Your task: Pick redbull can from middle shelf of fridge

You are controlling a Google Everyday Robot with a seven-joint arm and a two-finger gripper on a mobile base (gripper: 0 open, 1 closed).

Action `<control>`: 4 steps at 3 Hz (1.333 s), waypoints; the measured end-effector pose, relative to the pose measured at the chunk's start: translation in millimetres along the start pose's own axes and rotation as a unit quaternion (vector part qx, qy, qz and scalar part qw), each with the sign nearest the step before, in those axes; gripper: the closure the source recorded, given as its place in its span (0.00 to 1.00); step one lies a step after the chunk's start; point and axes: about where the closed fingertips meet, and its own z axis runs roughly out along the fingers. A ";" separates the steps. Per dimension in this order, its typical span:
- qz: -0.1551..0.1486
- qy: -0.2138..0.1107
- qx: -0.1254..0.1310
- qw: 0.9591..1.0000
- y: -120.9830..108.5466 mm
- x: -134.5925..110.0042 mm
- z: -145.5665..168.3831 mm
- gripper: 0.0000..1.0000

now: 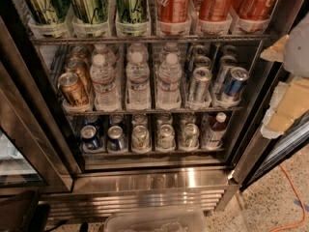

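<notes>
The fridge [154, 180] stands open in front of me, with a dark frame and a steel base. Its middle shelf [145, 111] holds gold cans [72, 88] on the left, three lanes of water bottles [138, 79], then silver slim cans [199, 83]. The redbull can [235, 83], blue and silver, stands at the front of the rightmost lane. My gripper [289, 100] shows as cream and white parts at the right edge, outside the fridge's right frame and a short way right of the redbull can.
The top rack holds big green cans [89, 4] and red cans [215, 1]. The bottom rack holds short cans [140, 138] and a small bottle [215, 129]. A clear plastic bin [154, 221] sits on the floor in front. An orange cable [294, 197] lies at right.
</notes>
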 end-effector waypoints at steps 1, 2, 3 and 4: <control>0.006 -0.066 0.031 0.997 5.7 11.1 9.9 0.00; 0.007 -0.086 0.055 0.995 -3.0 4.8 4.2 0.00; 0.007 -0.086 0.055 0.995 -3.0 4.8 4.2 0.00; 0.031 -0.095 0.066 0.993 -2.4 8.1 8.6 0.00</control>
